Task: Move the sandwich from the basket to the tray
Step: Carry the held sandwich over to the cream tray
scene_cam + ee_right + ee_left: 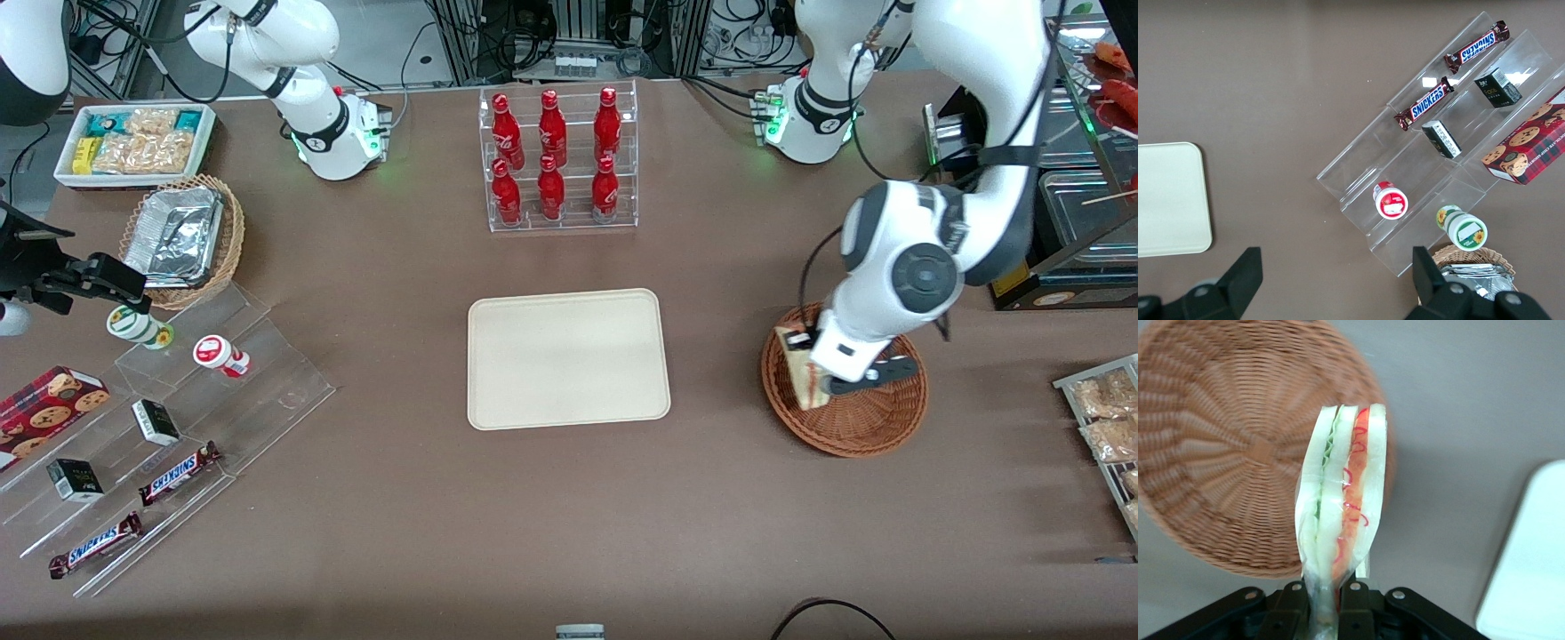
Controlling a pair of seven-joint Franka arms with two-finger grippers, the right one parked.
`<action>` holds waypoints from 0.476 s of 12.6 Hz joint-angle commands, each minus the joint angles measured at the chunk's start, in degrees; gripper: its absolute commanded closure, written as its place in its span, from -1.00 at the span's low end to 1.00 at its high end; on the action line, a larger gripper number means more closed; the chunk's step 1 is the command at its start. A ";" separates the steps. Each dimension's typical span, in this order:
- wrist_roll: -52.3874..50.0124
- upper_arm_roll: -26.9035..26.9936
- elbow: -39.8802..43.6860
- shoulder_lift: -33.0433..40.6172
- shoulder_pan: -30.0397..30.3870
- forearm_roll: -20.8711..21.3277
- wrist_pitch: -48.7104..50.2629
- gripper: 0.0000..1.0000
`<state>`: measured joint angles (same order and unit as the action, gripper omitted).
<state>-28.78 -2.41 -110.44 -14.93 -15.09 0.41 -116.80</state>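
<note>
The brown desk [356, 533] is lit evenly from overhead, with soft shadows. Glare is seen on the silver foil trays [173, 233]. The pincer [1327, 613] is shown blurred.

The sandwich [1341, 500] has pale white bread with stripes of light green and red-orange inside. The gripper [1327, 603] pinching it above the basket is black. The basket [845, 400] is reddish-brown with a woven pattern. The tray [567, 358] is plain cream. The surface [400, 498] is dull brown. Six bottles [551, 164] are shiny red with white writing. The candy bars [1425, 103] are dark brown with blue letters on white. The cookie box [1528, 143] is red checked with brown cookies on it.
</note>
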 commanded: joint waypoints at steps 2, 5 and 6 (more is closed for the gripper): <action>-0.39 0.65 8.03 -6.59 -6.60 -0.68 1.40 1.00; -7.40 0.65 14.00 -11.86 -12.49 -0.68 1.40 1.00; -10.04 0.65 16.64 -14.23 -14.43 -0.68 1.40 1.00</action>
<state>-34.67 -2.62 -100.51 -24.08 -25.78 0.18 -116.85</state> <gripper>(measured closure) 0.855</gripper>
